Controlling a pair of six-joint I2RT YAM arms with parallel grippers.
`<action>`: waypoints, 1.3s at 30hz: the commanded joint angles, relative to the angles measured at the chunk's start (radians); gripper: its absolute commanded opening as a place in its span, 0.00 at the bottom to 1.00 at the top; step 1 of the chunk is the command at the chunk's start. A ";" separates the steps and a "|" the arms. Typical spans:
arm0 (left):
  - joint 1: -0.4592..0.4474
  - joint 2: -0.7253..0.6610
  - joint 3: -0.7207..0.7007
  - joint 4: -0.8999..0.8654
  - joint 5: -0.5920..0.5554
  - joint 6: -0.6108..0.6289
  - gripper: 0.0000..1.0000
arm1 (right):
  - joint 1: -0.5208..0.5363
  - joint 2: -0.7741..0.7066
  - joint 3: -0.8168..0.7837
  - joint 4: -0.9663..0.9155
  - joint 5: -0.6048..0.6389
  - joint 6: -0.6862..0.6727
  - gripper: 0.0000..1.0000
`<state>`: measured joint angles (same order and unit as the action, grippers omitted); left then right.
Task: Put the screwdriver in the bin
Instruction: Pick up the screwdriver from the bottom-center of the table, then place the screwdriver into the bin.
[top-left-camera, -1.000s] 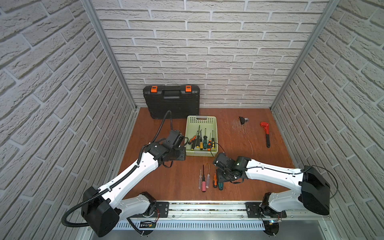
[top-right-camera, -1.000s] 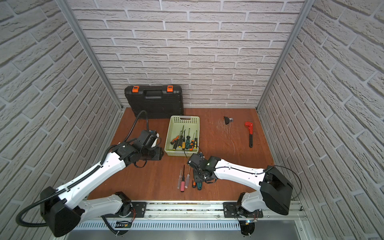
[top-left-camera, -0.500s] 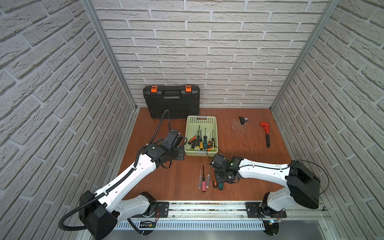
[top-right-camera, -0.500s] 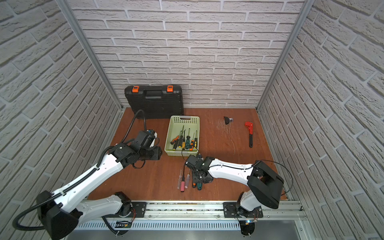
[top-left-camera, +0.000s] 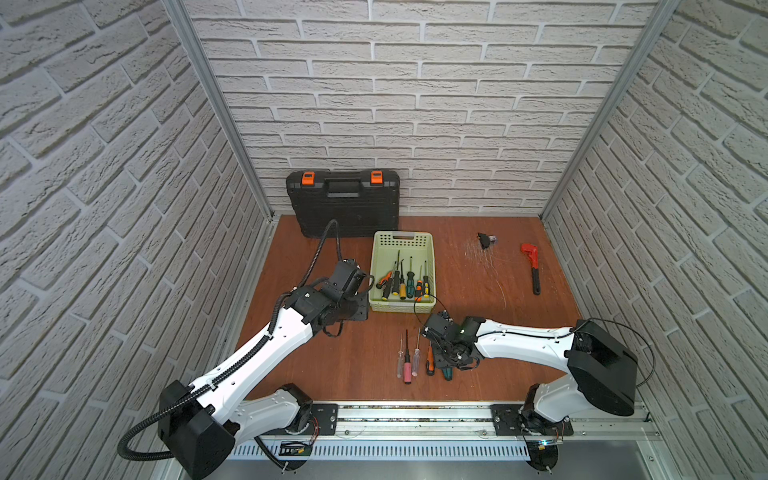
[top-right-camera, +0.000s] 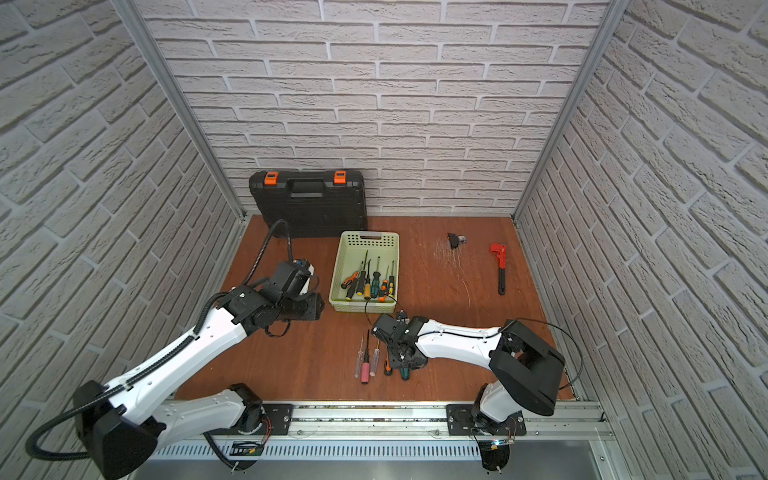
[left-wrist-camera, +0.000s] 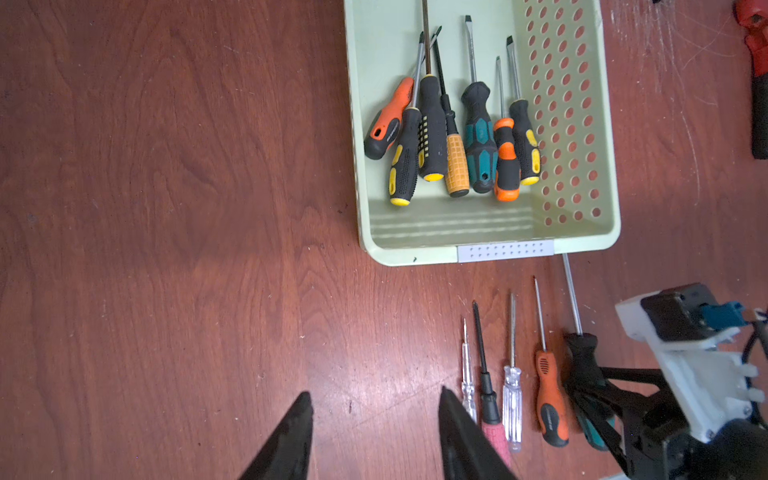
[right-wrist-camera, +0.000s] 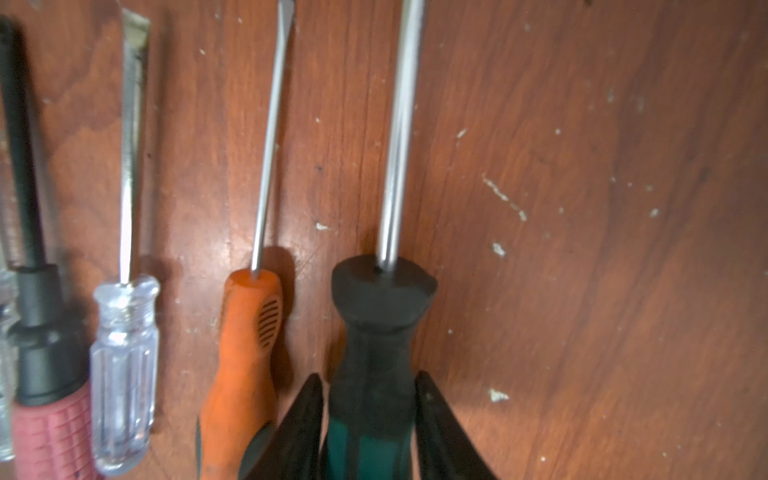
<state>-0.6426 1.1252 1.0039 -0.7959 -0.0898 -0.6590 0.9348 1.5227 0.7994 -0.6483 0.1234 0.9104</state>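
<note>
1. from where i stood, twelve o'clock pointing away from me, the right gripper (right-wrist-camera: 368, 376) was down on the table (top-left-camera: 332, 365) at about five o'clock of its middle, straddling the black-and-teal screwdriver (right-wrist-camera: 376, 328).
2. its fingers (right-wrist-camera: 432, 419) stood either side of the handle, tight against it or nearly so. i could not tell whether they truly pinched it.
3. the black-and-teal screwdriver seemed to lie flat, shaft toward twelve, not yet lifted. an orange-handled screwdriver (right-wrist-camera: 243, 365) lay just beside it at nine o'clock.
4. the bin (top-left-camera: 402, 306) sat near, at about eleven o'clock from that gripper, with several other screwdrivers (top-left-camera: 401, 284) already gathered at its near end.
5. the left gripper (left-wrist-camera: 374, 392) hung spread and empty, bare table between its fingers, at about eight o'clock of the bin.
6. to do this well, i reckoned the squeeze should settle firm on the thick of the handle before any lift. the rise should then be straight up, so the orange neighbour wasn't dragged along.
7. the long shaft would want carrying level and lined up with the bin's length, clear of the near wall before letting go.
</note>
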 joint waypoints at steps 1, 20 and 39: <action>0.001 0.001 0.028 -0.024 -0.022 -0.005 0.50 | -0.008 0.009 -0.020 0.037 0.009 -0.002 0.28; 0.015 0.037 0.105 0.124 -0.058 0.043 0.50 | -0.154 -0.485 0.001 -0.300 0.088 -0.040 0.06; 0.003 -0.097 0.027 0.048 -0.068 -0.017 0.51 | -0.366 0.259 0.856 -0.209 -0.307 -0.460 0.06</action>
<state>-0.6361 1.0744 1.0451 -0.7193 -0.1276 -0.6746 0.5667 1.7325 1.6245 -0.8768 -0.1020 0.4789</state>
